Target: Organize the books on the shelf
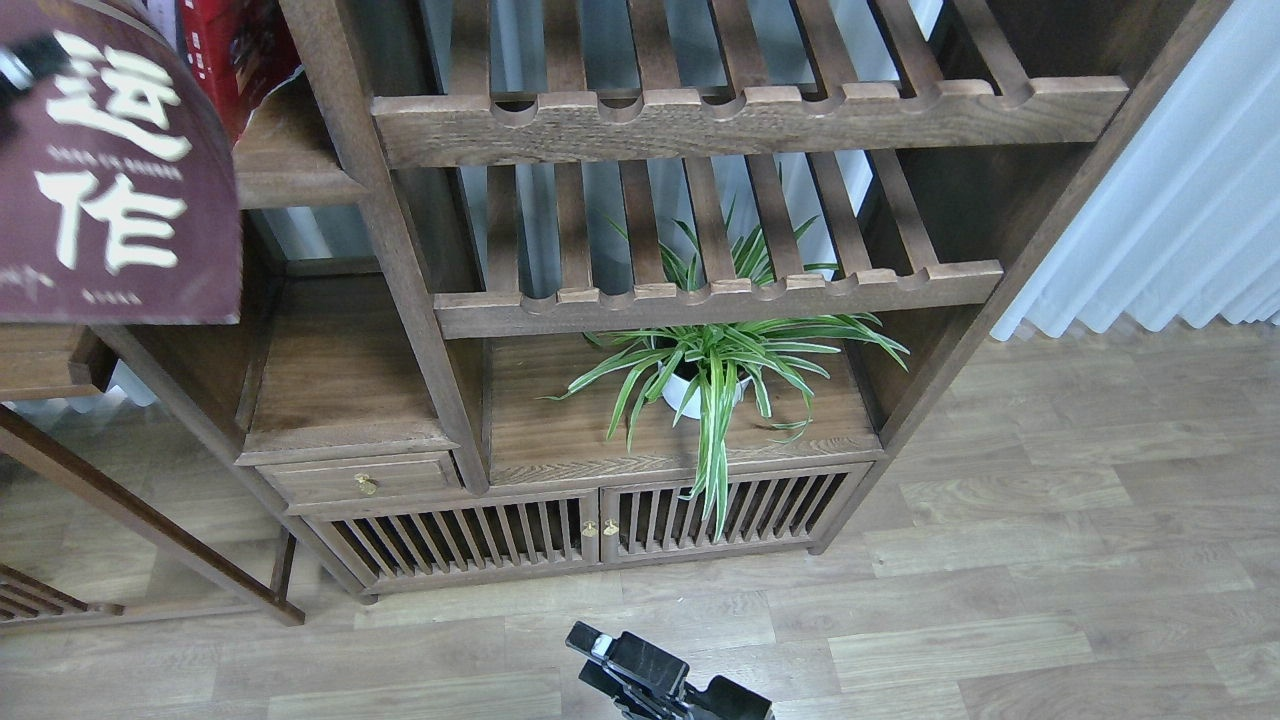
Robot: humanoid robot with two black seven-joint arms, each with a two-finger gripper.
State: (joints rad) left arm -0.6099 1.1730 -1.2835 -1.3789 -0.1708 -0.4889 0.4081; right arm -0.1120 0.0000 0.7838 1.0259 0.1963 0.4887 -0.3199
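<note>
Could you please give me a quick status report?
Maroon book up at far left, holder unclear. Red book on shelf. Right gripper low, empty.

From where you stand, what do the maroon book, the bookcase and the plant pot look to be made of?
The maroon book looks like a paperback: matte printed cover that curves, so probably thin card. The bookcase appears to be dark-stained wood with visible grain and a low sheen; its small knobs look like brass. The plant pot is smooth and white, possibly glazed ceramic or plastic; leaves hide most of it.
</note>
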